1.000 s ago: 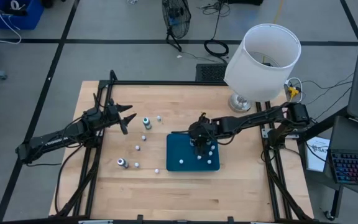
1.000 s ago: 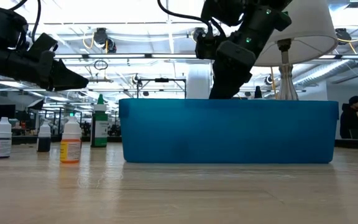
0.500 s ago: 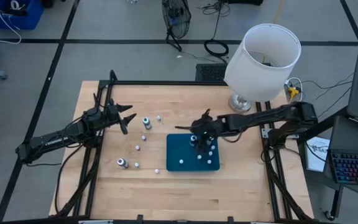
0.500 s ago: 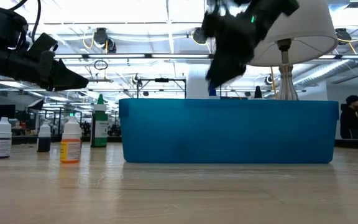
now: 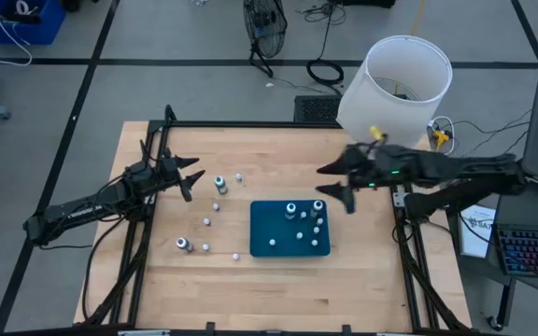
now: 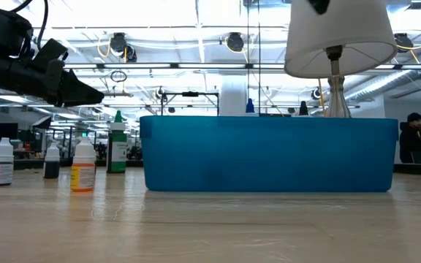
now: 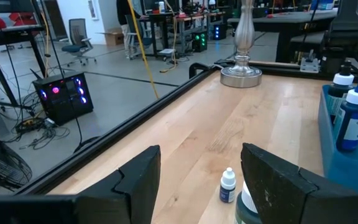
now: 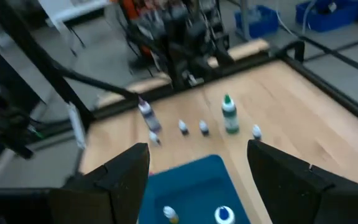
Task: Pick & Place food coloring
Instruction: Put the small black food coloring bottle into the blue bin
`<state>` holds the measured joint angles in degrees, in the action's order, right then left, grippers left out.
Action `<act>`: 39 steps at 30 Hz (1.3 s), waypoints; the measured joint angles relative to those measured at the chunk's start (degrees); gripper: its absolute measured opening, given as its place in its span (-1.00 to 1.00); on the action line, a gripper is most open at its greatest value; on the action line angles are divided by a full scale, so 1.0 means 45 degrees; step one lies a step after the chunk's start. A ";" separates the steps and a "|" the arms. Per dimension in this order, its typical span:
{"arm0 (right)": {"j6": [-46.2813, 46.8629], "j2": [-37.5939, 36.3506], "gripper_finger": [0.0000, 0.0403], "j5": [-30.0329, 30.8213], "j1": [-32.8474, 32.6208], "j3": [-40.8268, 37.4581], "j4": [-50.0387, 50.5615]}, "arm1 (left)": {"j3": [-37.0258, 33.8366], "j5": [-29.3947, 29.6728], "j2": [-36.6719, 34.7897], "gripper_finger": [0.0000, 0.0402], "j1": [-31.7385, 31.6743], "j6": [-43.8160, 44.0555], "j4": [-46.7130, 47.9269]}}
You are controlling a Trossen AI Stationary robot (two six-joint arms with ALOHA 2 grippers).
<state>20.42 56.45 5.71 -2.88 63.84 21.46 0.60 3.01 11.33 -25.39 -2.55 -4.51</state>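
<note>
The right gripper [image 5: 336, 183] hangs wide apart and empty by the tray [image 5: 267, 230], raised well above the table. The left gripper [image 5: 191, 178] waits apart near loose food coloring [image 5: 219, 184] on the tabletop [image 5: 278, 149].

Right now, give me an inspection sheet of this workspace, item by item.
Surface: wooden table, black frame.
Job's things: several food coloring bottles stand in the teal tray; seven more stand loose on the wood left of it.
Clutter: white-shaded lamp at the far right corner.
Grippers: left gripper open, empty, beside the loose bottles; right gripper open, empty, raised by the tray's far right corner.
Cables: loose cables on the floor behind.
Surroundings: floor fan, keyboard.
</note>
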 joint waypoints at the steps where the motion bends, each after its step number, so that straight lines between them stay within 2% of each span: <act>1: 0.0080 -0.0443 0.29 -0.0020 -0.0041 -0.0091 0.0050 | 0.0000 -0.0003 0.0000 0.12 0.0000 -0.0003 0.0000; 6: -0.0498 -0.2662 0.28 -0.0349 -0.0235 -0.1182 0.0568 | 0.0000 -0.0005 0.0000 0.12 0.0005 -0.0004 0.0000; 13: -0.2064 -0.5483 0.29 -0.0298 -0.0300 -0.4329 0.0775 | 0.0000 -0.0001 0.0000 0.12 0.0001 -0.0004 0.0000; 18: -0.1915 -0.7023 0.27 0.0076 -0.0300 -0.6285 0.0452 | 0.0000 -0.0002 0.0000 0.12 0.0001 -0.0002 0.0000; 23: -0.1757 -0.7934 0.29 0.0059 -0.0295 -0.8476 -0.1628 | 0.0000 0.0000 0.0003 0.12 0.0002 -0.0002 0.0000; 29: -0.2337 -0.8223 0.28 0.0084 -0.0295 -1.1364 -0.4827 | 0.0000 0.0000 0.0000 0.12 0.0000 0.0000 0.0000; 33: -0.2727 -0.8690 0.27 0.0095 -0.0290 -1.1940 -0.6078 | 0.0000 0.0000 0.0000 0.12 0.0002 -0.0004 0.0000; 39: -0.3464 -1.0279 0.29 0.0093 -0.0290 -1.1945 -0.5937 | 0.0000 0.0000 0.0000 0.12 0.0000 -0.0004 0.0000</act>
<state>4.83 10.20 6.13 -4.19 10.09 -5.26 0.60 3.01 11.33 -25.39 -2.57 -4.51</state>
